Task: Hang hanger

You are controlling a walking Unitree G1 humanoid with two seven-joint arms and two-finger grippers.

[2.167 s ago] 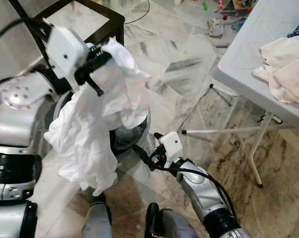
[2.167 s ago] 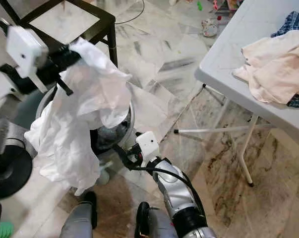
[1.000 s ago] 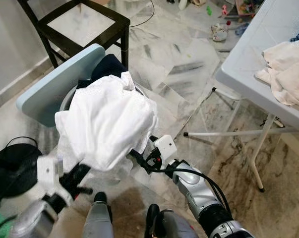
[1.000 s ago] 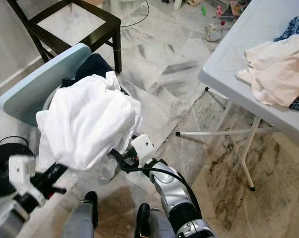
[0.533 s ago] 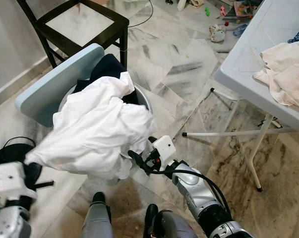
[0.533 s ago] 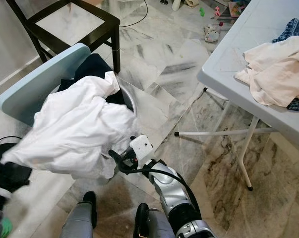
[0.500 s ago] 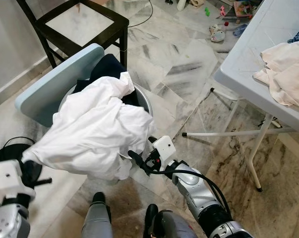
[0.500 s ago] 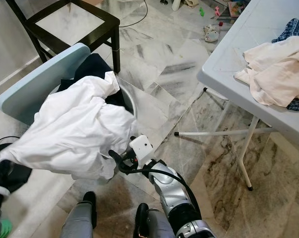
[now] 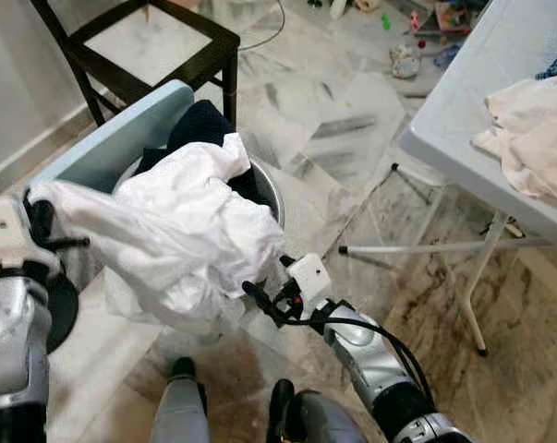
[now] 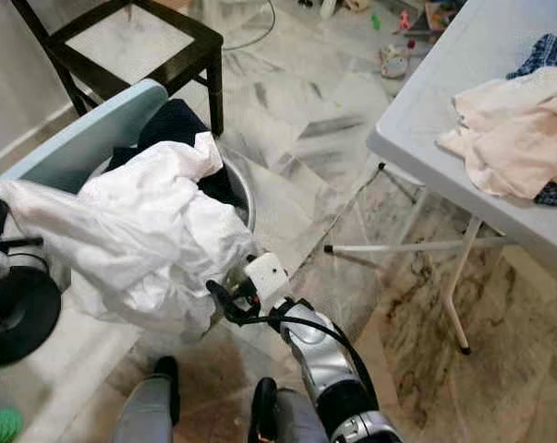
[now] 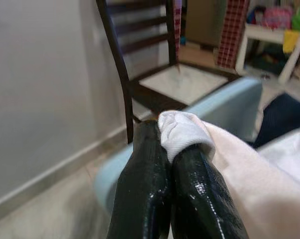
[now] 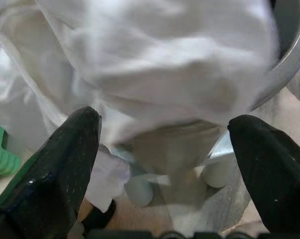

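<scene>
At the left edge of the left eye view, the left gripper (image 9: 40,221) is pinched tight on a corner of the white garment (image 9: 181,235); in the left wrist view its two black fingers (image 11: 145,189) press together with a bunched fold of white cloth caught between the tips. From that pinch the garment stretches rightward in a taut band, then heaps over the round metal basket (image 9: 269,189) in the left-centre of the frame. A pale blue lid (image 9: 121,138) leans behind the basket, and a dark chair (image 9: 149,46) stands in the upper left. Low in the centre, the right gripper (image 9: 260,300) sits just beside the basket under the garment's hanging edge, its fingers spread wide with nothing between them. On the right, a white folding table (image 9: 454,120) carries a heap of pale clothes (image 9: 532,138). I cannot make out a hanger.
</scene>
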